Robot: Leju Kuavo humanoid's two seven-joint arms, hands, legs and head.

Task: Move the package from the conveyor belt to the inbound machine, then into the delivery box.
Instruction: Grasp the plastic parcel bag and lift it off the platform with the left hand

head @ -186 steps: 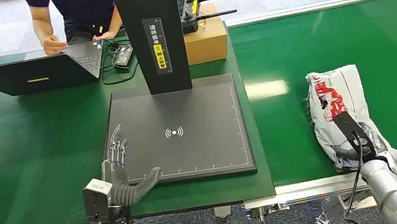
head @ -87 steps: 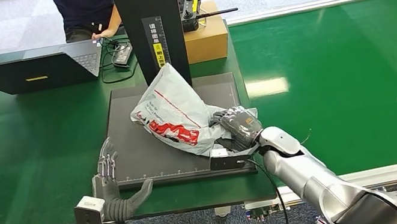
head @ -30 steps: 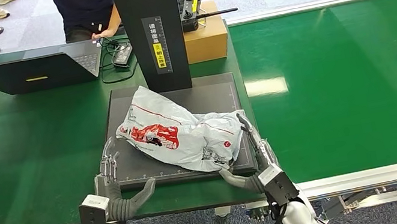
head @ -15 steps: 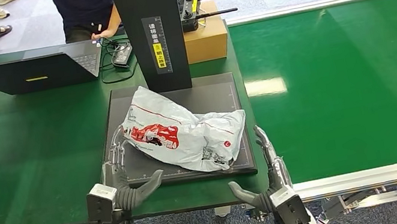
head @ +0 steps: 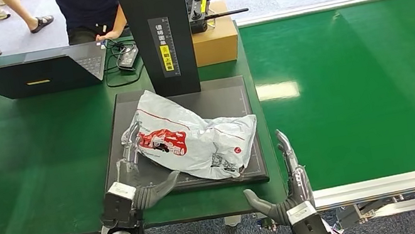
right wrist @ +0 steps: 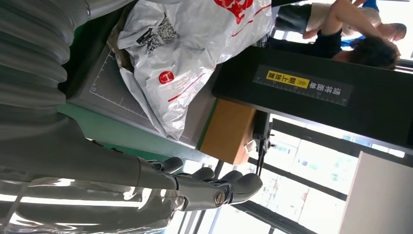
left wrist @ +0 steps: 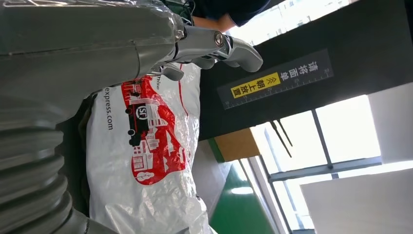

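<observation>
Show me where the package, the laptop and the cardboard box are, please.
package point(head: 190, 140), head view, on the middle of the white bag.
laptop point(head: 27, 79), head view, on the back of its dark lid.
cardboard box point(head: 215, 42), head view, on its brown front face.

You'll see the package point(head: 189, 136) has left the conveyor belt point(head: 364, 78) and now lies on the black plate of the inbound machine point(head: 225, 102), where the right hand carried it. That right hand point(head: 287, 189) has let go and drawn back to the table's near edge, fingers spread and empty. The left hand point(head: 134, 167) has moved only a little, its fingers now reaching the package's left end. Behind the table, a walker's sandalled feet point(head: 8, 26) have come into view.
</observation>
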